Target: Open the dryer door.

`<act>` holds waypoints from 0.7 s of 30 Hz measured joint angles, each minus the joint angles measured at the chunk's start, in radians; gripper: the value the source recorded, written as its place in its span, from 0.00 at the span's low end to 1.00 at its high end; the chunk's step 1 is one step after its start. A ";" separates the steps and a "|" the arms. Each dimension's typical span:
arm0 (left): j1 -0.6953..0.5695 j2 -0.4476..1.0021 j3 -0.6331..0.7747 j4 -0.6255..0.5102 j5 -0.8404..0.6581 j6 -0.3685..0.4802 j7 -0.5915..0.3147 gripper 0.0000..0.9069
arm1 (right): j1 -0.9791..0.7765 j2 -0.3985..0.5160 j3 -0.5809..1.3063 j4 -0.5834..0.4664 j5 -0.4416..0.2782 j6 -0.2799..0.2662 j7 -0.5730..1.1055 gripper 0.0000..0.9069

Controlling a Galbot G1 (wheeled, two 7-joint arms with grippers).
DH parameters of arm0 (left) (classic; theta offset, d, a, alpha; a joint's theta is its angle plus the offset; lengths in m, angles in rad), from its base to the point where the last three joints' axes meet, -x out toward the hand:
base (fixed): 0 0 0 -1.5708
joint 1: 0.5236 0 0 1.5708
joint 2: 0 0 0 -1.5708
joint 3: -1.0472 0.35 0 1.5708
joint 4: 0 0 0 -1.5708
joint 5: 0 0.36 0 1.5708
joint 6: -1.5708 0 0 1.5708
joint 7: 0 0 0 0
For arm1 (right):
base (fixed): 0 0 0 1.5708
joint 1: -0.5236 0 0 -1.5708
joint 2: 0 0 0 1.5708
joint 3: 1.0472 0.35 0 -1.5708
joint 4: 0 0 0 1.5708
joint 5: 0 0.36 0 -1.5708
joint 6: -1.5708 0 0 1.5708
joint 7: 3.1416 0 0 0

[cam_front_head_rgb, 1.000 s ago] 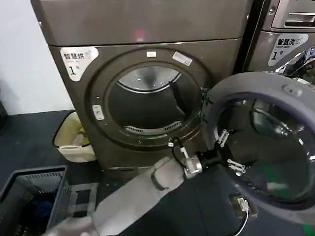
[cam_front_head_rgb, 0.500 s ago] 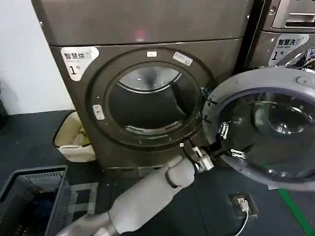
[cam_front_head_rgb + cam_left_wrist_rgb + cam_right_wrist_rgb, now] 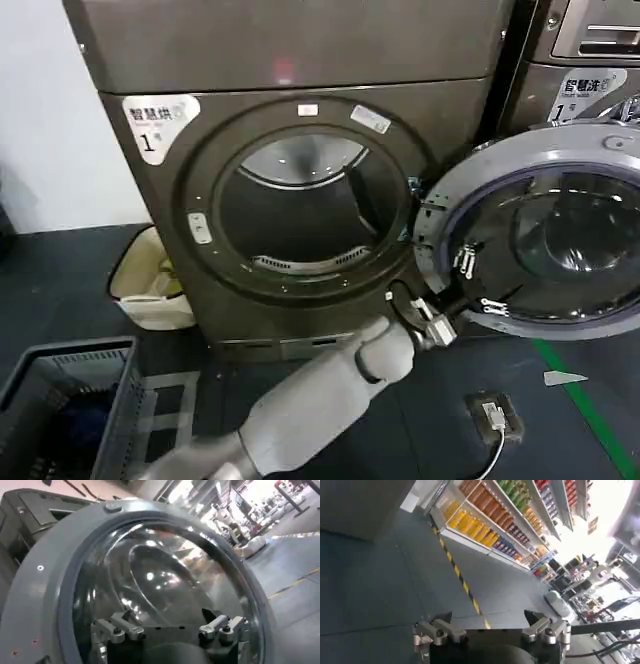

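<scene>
Pushing from inside, my left gripper (image 3: 474, 285) presses its spread, empty fingers against the dark glass of the dryer door (image 3: 545, 235), so the door hangs wide open to the right of the dryer (image 3: 300, 190). Pale grey plastic rims the smooth domed window; the drum mouth gapes round, metallic brown. My right gripper (image 3: 490, 630), fingers apart, idles over dark floor.

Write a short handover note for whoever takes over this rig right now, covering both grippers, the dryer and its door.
Left gripper: open, fingers spread against the inner side of the dryer door, at the glass near its lower hinge side.
Right gripper: open, empty, away from the machine, pointing across the floor toward shop shelves.
Dryer: drum opening fully exposed.
Done: door is swung wide to the right, in front of the neighbouring machine.
Left: probably just draw the left arm back clear of the door.
</scene>
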 joint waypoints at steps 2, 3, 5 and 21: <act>0.000 0.000 0.000 0.005 0.002 0.000 0.001 1.00 | 0.001 -0.002 0.000 -0.002 0.001 0.000 -0.003 1.00; 0.000 0.000 0.000 0.006 0.002 0.000 0.001 1.00 | 0.002 -0.002 0.000 -0.002 0.002 0.000 -0.006 1.00; 0.000 0.000 0.000 0.007 0.002 -0.001 0.002 1.00 | 0.002 -0.002 0.000 -0.002 0.003 -0.001 -0.010 1.00; 0.049 0.010 0.006 -0.120 -0.068 0.045 0.109 1.00 | 0.012 0.002 0.005 0.013 0.011 -0.035 -0.027 1.00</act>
